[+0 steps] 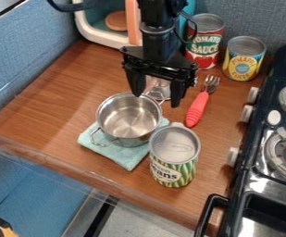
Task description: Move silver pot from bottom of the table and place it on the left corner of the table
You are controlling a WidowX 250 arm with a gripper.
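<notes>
nearest the camera on the counter, a tall can with a green-and-white label (172,172) stands upright, close to the front edge. from the left, a blue wall (30,58) bounds the wooden counter (43,106), and a broad stretch of wood lies between it and the silver pot (129,121), widest toward the left corner. the counter's front edge slants down to the right. a pale teal cloth (127,159) lies under the pot, one corner pointing at that edge. the pot sits upright at mid-counter, mouth up; its long axis runs through its two loop handles, one toward the front left, the other toward the back right. the green-labelled can is close at its front right; whether they touch i cannot tell.

the black gripper (157,100) hangs over the pot's back-right rim and handle, its jaws spread apart and clasping nothing. right of it, a red-handled fork (197,109) lies with its tines to the back, and behind stand a red-labelled can (204,42) and a yellow-labelled can (243,61). wood runs between the fork and the stove (249,155), whose knobbed side closes off the right.
</notes>
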